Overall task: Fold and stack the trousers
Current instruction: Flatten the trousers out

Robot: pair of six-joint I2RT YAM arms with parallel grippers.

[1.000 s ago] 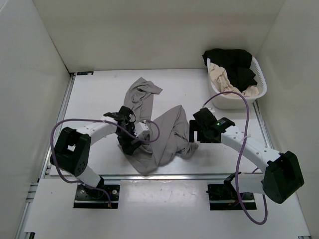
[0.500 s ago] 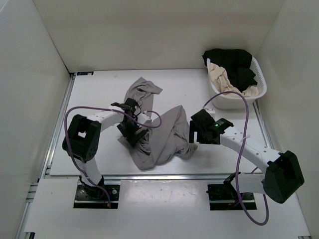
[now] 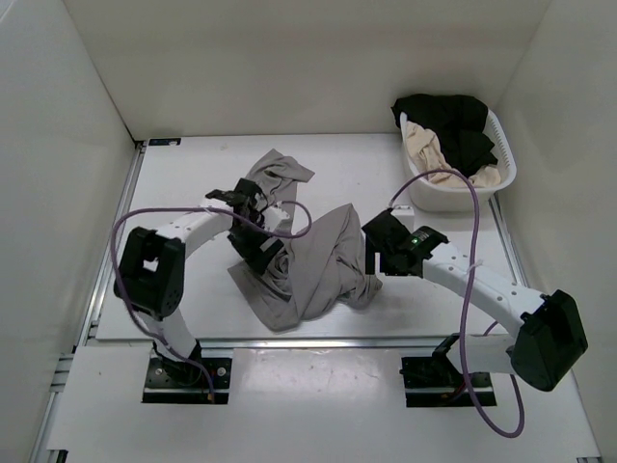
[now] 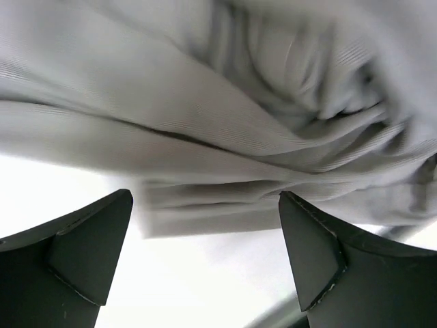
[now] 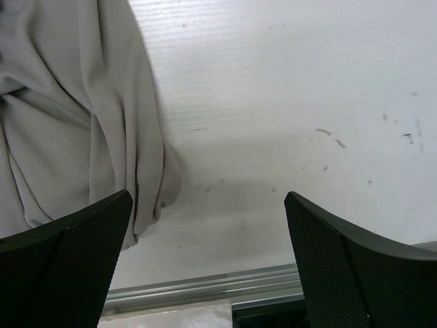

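Note:
The taupe-grey trousers lie crumpled in the middle of the white table, one leg running up to the back. My left gripper hovers over their left part, open, with folded cloth just ahead of its fingertips and nothing between them. My right gripper stands open at the trousers' right edge; in the right wrist view the fabric hangs at the left, next to the left finger, with bare table between the fingers.
A white basket at the back right holds a black garment and a beige-cream one. The table's metal front rail shows close below the right gripper. White walls enclose the table.
The left arm has swung away from the front, its gripper moving up over the trousers' left part. The cloth's left side has shifted and bunched. The right gripper has barely moved.

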